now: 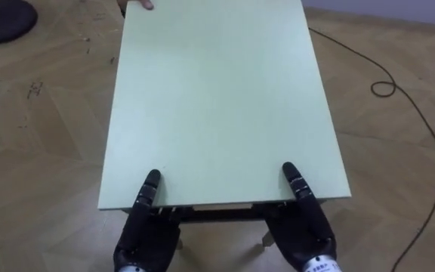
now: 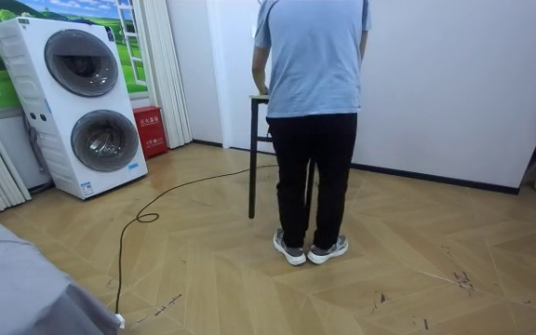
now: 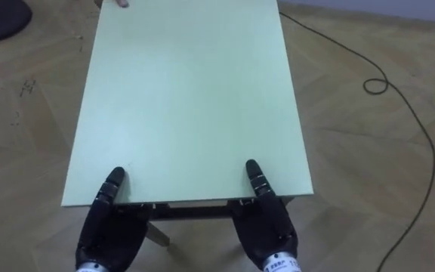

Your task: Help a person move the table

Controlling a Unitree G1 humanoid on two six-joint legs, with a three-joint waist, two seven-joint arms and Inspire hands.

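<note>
Table (image 1: 210,98) with one flat, pale green top, on a wooden zigzag floor (image 1: 36,151).
One left hand (image 1: 148,234) and one right hand (image 1: 304,230), both black, meet its near edge and reach onto the top; how they grip, I cannot tell. One person (image 2: 314,112) stands at the far end, with a hand (image 1: 140,4) on that edge. One black cable (image 1: 421,128) curls on the right. Two washing machines (image 2: 87,102) stand stacked near a white wall (image 2: 454,74).

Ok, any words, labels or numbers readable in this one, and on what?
Nothing can be read here.
Red box beside the washing machines: white characters, too small.
Sticker low on the washing machines: too small.
Tag on the right hand: print, blurred.
Table top: no text.
</note>
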